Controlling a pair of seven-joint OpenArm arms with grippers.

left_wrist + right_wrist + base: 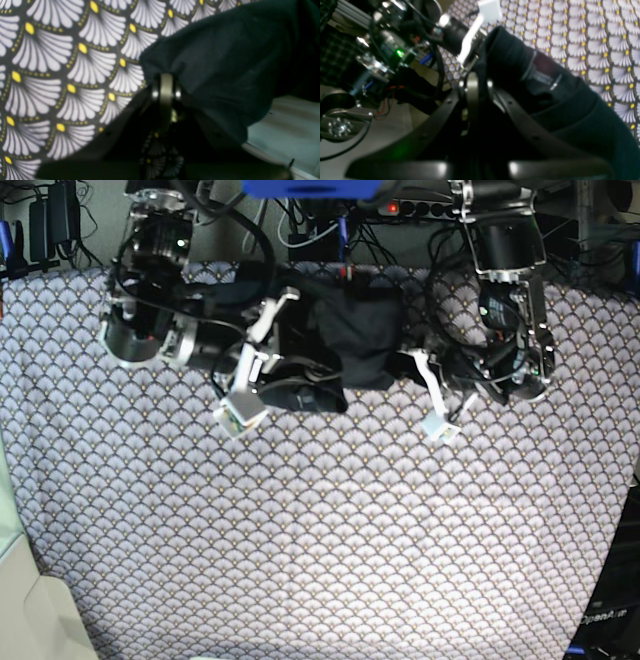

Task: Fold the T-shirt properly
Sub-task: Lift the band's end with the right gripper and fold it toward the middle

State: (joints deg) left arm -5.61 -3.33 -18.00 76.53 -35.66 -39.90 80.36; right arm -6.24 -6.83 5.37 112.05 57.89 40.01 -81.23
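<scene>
In the base view, the right gripper [290, 380] lay at about 11 o'clock of the scallop-patterned tablecloth [320, 530], its jaws clamped on a gathered fold of the dark T-shirt [355, 340]; the right wrist view showed cloth [545, 100] bunched over the closed jaws [472, 87]. The shirt sat bunched at 12 o'clock, near the far edge, between the two arms. At about 1 o'clock, the left gripper [415, 365] was likewise clamped on the shirt's edge, the left wrist view showing fabric [225, 62] draped from the pinched jaws [166, 87].
</scene>
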